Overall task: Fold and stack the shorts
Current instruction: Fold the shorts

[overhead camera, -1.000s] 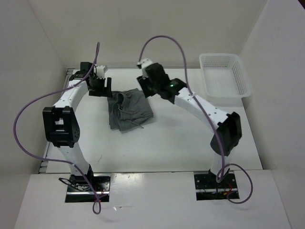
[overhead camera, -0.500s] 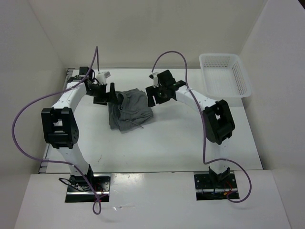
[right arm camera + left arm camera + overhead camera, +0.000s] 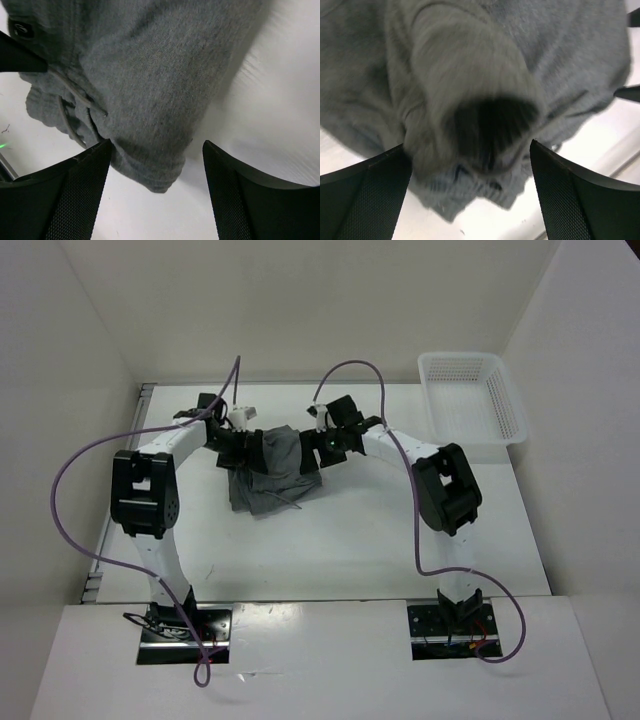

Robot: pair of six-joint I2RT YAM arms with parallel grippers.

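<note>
- Where the two arms meet at the far middle of the white table (image 3: 380, 540), the plain grey soft-fabric shorts (image 3: 272, 475) lie in a rumpled, partly folded heap.
- Left pincer (image 3: 467, 145): black textured fingers (image 3: 365, 200) spread wide. A bunched roll of grey cloth sits between them, not clamped. View partly blurred.
- Right pincer (image 3: 156, 142): likewise apart, straddling a rounded hem edge of the shorts, with white table showing beside it.
- Thin grey drawstring (image 3: 75, 102) loops across the cloth, at the left of the right wrist view.
- White plastic mesh basket (image 3: 470, 400) stands at the far right corner, well apart from the shorts.
- Purple cables (image 3: 70, 500) arc off both arms.
</note>
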